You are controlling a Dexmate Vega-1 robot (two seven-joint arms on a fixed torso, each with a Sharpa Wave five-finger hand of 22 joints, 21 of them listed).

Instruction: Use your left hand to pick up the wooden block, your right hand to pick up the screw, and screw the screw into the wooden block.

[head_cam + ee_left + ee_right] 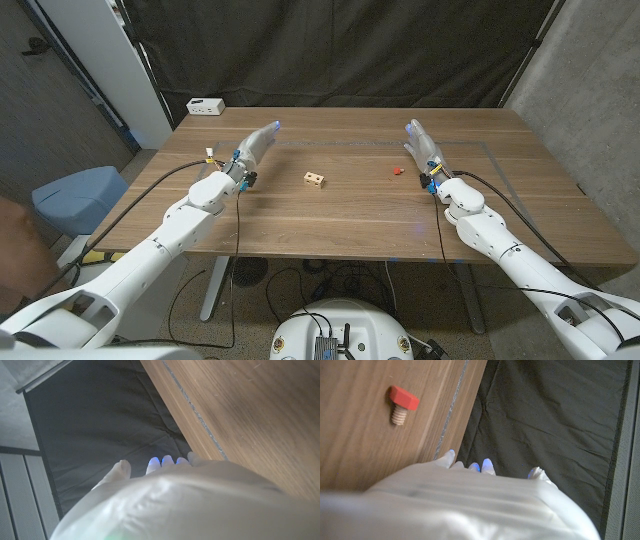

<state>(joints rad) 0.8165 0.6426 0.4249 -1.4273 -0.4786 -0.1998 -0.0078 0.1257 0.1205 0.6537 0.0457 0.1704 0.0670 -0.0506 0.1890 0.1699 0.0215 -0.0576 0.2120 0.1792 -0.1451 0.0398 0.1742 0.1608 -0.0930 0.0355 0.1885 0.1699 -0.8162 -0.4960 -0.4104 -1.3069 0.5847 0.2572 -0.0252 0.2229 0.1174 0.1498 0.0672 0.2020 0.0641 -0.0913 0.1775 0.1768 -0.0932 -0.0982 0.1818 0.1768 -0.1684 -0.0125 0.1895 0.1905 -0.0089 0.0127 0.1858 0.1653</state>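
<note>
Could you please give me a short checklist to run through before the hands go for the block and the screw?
1. Wooden block free on the table, nothing touching it: ok.
2. Screw lying loose, red head and threaded shaft visible in the right wrist view: ok.
3. Left hand holds nothing, fingers extended: ok.
4. Right hand holds nothing: ok.
5. Path from each hand to its part free of other things: ok.
6. Block's holes face a side the screw can reach: ok, they face up in the head view.
</note>
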